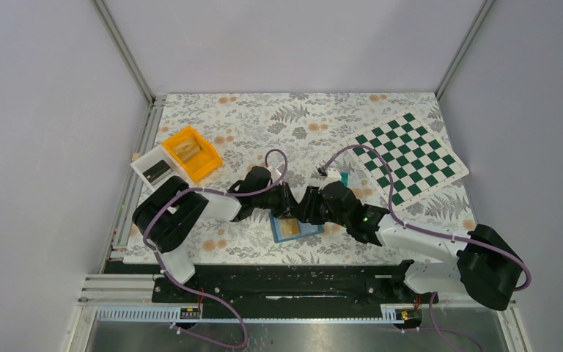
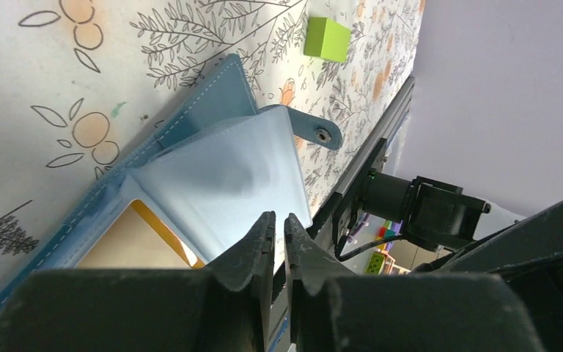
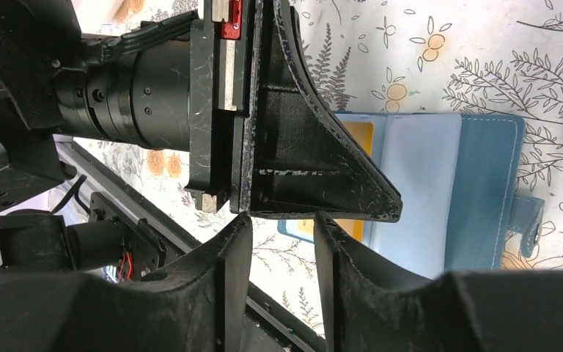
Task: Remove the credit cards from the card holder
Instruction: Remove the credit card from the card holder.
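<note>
At the card holder (image 1: 311, 229), the left gripper (image 2: 278, 233) hovers shut and empty by its pale inner flap, raised above an orange-tan card (image 2: 128, 242). By the holder's edge, the right gripper (image 3: 280, 242) hovers with jaws part spread, gripping nothing.

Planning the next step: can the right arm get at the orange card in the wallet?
Probably yes. The wallet flap is up, baring the orange card, and the right gripper, open, sits at its edge, though the left finger crowds it.

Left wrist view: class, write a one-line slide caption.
Left pincer hovers shut and empty over the pale flap of the flat blue-teal bifold card holder, thin orange-tan card beneath.
</note>
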Robot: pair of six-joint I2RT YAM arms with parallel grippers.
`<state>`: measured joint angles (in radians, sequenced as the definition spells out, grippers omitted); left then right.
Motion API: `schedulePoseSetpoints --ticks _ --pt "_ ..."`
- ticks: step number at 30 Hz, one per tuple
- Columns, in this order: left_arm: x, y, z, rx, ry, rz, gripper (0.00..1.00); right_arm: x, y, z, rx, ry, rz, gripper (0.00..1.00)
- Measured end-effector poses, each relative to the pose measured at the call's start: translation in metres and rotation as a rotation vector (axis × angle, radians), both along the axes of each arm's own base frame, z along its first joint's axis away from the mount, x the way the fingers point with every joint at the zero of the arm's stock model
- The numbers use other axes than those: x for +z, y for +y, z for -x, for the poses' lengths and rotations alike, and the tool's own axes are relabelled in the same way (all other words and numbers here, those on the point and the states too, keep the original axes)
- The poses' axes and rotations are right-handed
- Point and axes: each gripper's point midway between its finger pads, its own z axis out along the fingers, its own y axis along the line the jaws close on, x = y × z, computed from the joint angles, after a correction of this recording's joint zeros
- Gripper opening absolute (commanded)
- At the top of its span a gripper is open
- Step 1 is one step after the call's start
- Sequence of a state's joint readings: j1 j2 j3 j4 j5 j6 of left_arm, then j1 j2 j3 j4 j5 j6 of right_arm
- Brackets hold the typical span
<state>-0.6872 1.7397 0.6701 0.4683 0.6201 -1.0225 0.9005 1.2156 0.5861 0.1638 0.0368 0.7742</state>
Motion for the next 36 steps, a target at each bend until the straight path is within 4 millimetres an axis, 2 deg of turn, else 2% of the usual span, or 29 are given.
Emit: schedulePoseSetpoints --ticks 3,7,16,19,21,27,36 --pt "-0.004 0.002 -0.002 0.006 -0.004 -0.030 0.11 -0.004 0.002 0.003 0.017 0.015 0.001 0.42" --pt "-0.011 0.012 -0.004 0.027 -0.012 -0.114 0.13 -0.019 0.005 0.008 0.045 0.058 0.023 0.42" --pt "0.019 0.040 -0.028 0.126 -0.093 -0.145 0.14 -0.059 0.001 0.014 0.065 0.156 0.071 0.44" --pt "0.026 0.044 -0.027 0.133 -0.119 -0.139 0.13 -0.064 -0.002 0.009 0.060 0.182 0.062 0.43" --pt "0.021 0.048 -0.022 0.133 -0.113 -0.145 0.12 -0.066 -0.003 0.003 0.055 0.193 0.048 0.43" --pt "-0.011 0.066 0.003 0.123 -0.039 -0.204 0.10 -0.071 -0.002 -0.002 0.071 0.226 0.015 0.43" --pt "-0.021 0.072 0.007 0.129 -0.037 -0.231 0.09 -0.083 0.002 -0.003 0.098 0.268 -0.011 0.41"
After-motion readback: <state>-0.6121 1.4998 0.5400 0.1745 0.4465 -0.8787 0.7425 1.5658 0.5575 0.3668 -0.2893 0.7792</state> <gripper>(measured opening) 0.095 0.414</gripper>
